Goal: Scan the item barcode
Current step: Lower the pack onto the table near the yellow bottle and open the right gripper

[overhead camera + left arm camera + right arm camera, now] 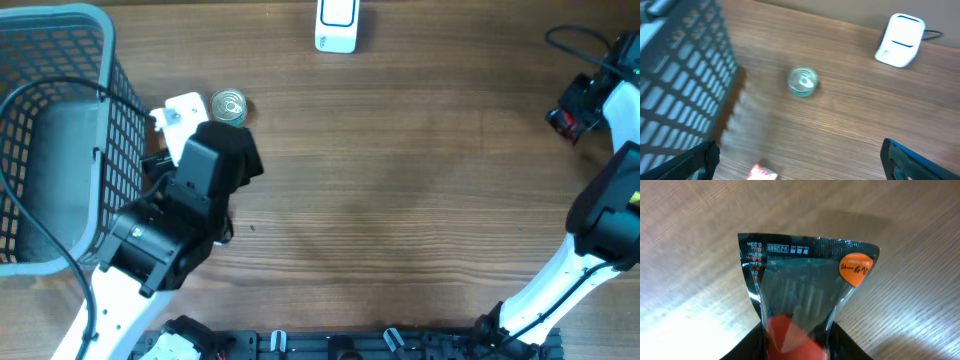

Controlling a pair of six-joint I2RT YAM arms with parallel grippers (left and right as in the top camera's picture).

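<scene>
Overhead view: I see the left arm [185, 200] reaching out beside the grey plastic mesh basket [60, 60] at the left edge of the wooden worktop [400, 180], with a small round silver tin [228, 106] standing just past its tip. The white box-shaped barcode scanner [336, 25] sits at the far edge, well apart from both arms. At the right edge the right claw [572, 108] holds a dark see-through plastic packet with red inside [566, 123], well away from the scanner. Left wrist view: the left claw [800, 165] is spread wide with nothing in it, its dark fingers [912, 160] in the bottom corners. The tin stands ahead between them, the basket wall is at left and the scanner at upper right. A small red-and-white scrap [761, 173] at the bottom edge is too blurred for me to identify. Right wrist view: the right claw is clamped on the packet's lower end, with an orange round sticker [856, 268] near its top corner and white print along the sealed top edge.
</scene>
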